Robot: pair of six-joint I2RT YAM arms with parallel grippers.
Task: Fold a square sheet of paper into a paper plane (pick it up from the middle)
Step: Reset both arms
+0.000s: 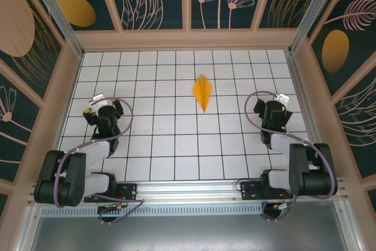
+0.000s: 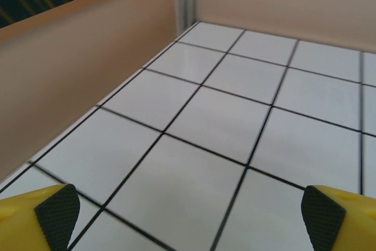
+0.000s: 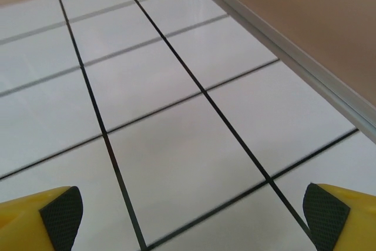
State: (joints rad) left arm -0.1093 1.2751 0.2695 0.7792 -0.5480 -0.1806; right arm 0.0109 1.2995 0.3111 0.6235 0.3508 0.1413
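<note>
The paper plane (image 1: 202,93) lies flat on the white gridded table (image 1: 158,151), a little toward 12 o'clock from the table's middle. Its long sharp tip points to 6 o'clock, toward the arms' bases. It is a slim orange-yellow dart with a crease down its length, and neither gripper touches it.

The left gripper (image 1: 106,110) sits well apart from the plane at about 9 o'clock, low over the tiles near the left wall (image 2: 70,69). In the left wrist view its 2 yellow fingers (image 2: 29,221) with black pads stand far apart at the bottom corners, with bare tiles between them.

The right gripper (image 1: 271,110) sits well apart at about 3 o'clock of the plane. In the right wrist view its 2 fingers (image 3: 352,216) are likewise spread wide, holding nothing, over tiles beside the right wall (image 3: 305,10).
</note>
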